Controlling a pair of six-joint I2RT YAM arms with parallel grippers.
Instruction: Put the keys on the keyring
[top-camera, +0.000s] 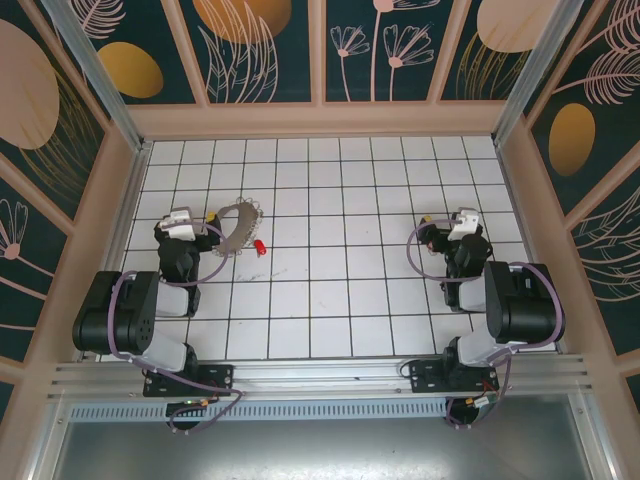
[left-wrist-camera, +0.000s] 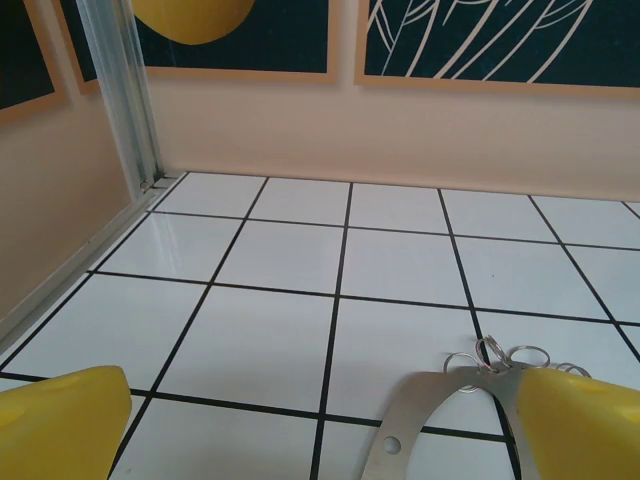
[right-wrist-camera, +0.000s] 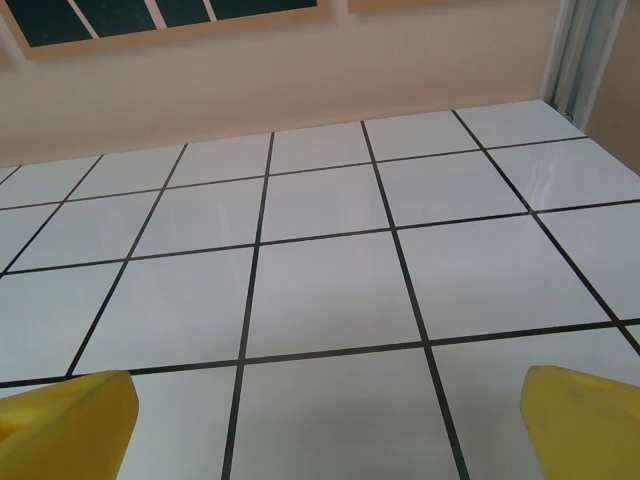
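Left end effector (top-camera: 197, 224): yellow fingers (left-wrist-camera: 60, 425) wide apart, nothing held, low over the desk (top-camera: 350, 290). Keyring (top-camera: 238, 228) lies flat just right of it. In the wrist view its silver band, fringed with small rings (left-wrist-camera: 500, 355), meets the right finger; can't tell if they touch. One red key (top-camera: 260, 246) lies on the tiles just near-right of the keyring, at its rim. No other keys made out.

Right end effector (right-wrist-camera: 320, 440): fingers apart, empty, over bare tiles well right of the key.

Step in hand, my reading: first pickup, nothing threaded yet. Do it well by steadying the band with one arm while the other takes the key by its red head, shaft free.

Risks: thin flat band is hard to pinch, and the rings may snag. Side wall (top-camera: 115, 190) is close on the left.
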